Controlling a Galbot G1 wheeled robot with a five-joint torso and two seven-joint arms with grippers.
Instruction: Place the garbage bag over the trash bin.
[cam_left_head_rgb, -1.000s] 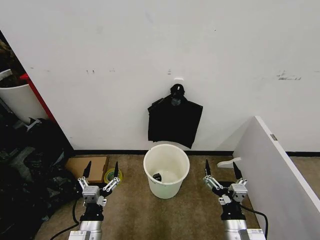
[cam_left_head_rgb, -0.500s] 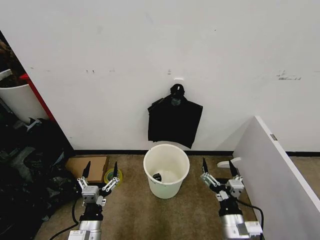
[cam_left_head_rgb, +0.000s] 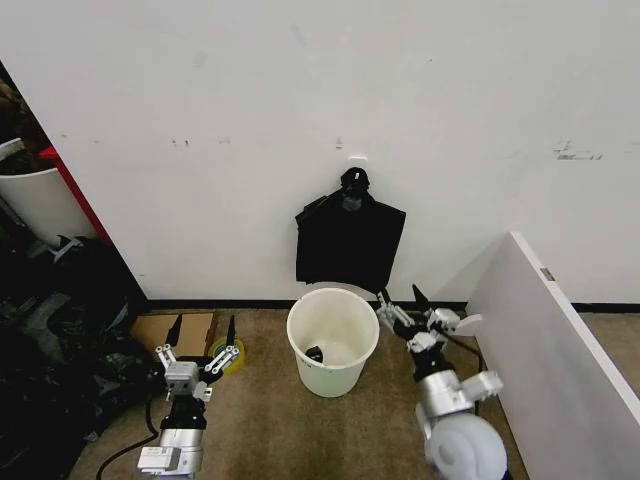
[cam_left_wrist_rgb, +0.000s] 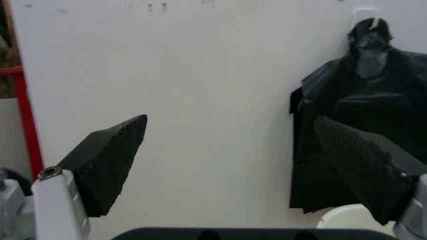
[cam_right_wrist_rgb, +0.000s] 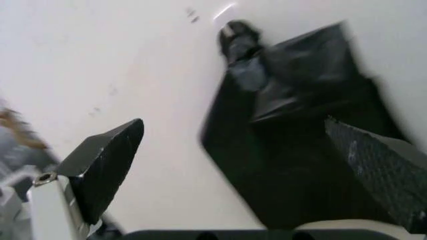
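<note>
Since a second ago the right claw (cam_left_head_rgb: 404, 304) has swung up and inward, from high above the floor toward the wall, and now sits just beside the rim of the trash bin (cam_left_head_rgb: 332, 341), tilted toward the garbage bag (cam_left_head_rgb: 349, 242). Its jaws stand spread wide with nothing between them; the right wrist view shows the bag (cam_right_wrist_rgb: 300, 145) framed between the two finger pads. The left claw (cam_left_head_rgb: 195, 340) has barely shifted: it hovers high over the floor to the left of the bin, jaws also apart and empty, near a flat cardboard piece (cam_left_head_rgb: 176, 336) and a roll of tape (cam_left_head_rgb: 226, 352).

Behind the claws, the bin stands upright on the floor against the wall, unlined, with a small dark object (cam_left_head_rgb: 314, 353) at its bottom. Farthest back, the bag hangs flat on the wall from a small white hook (cam_left_head_rgb: 357, 160), directly above the bin.

Judging from here, the thin film could slip from a shallow pinch, or tear at the hook if pulled downward rather than lifted off. The right arm could also nudge the light bin aside.
</note>
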